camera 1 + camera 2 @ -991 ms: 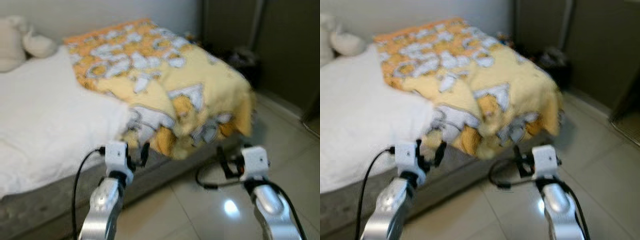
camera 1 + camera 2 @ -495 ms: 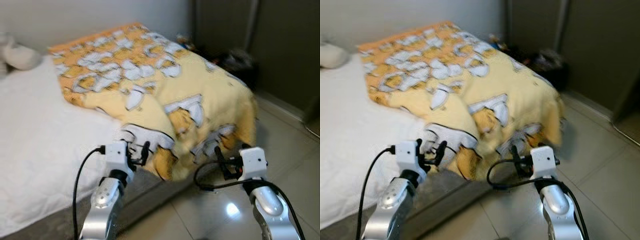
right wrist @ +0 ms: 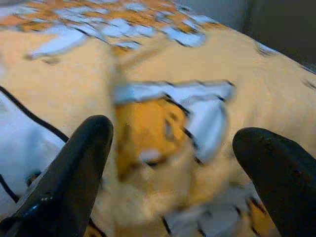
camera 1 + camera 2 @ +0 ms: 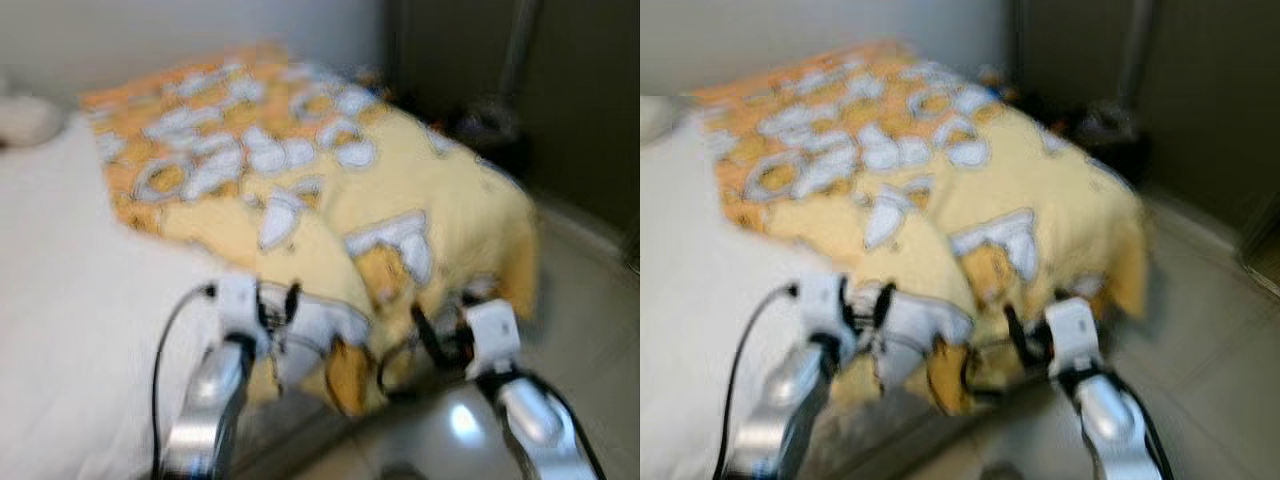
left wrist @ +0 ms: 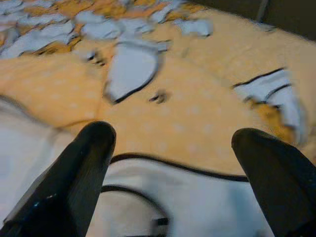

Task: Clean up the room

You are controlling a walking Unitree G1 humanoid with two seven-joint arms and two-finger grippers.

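A yellow blanket (image 4: 330, 190) (patterned in white and orange) is seen rumpled across the bed (image 4: 70, 300), its edge hanging toward the floor. Just before that edge, the left gripper (image 5: 170, 163) and right gripper (image 3: 170, 163) are held with fingers spread wide, grasping nothing.

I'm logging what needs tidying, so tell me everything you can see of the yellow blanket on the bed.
The yellow blanket looks soft and fleecy, printed with white and orange cartoon shapes outlined in black. It lies rumpled over the bed's foot end, folds bunched at the near edge and one corner drooping toward the floor. It rests beside white bedding. Neither gripper holds it.
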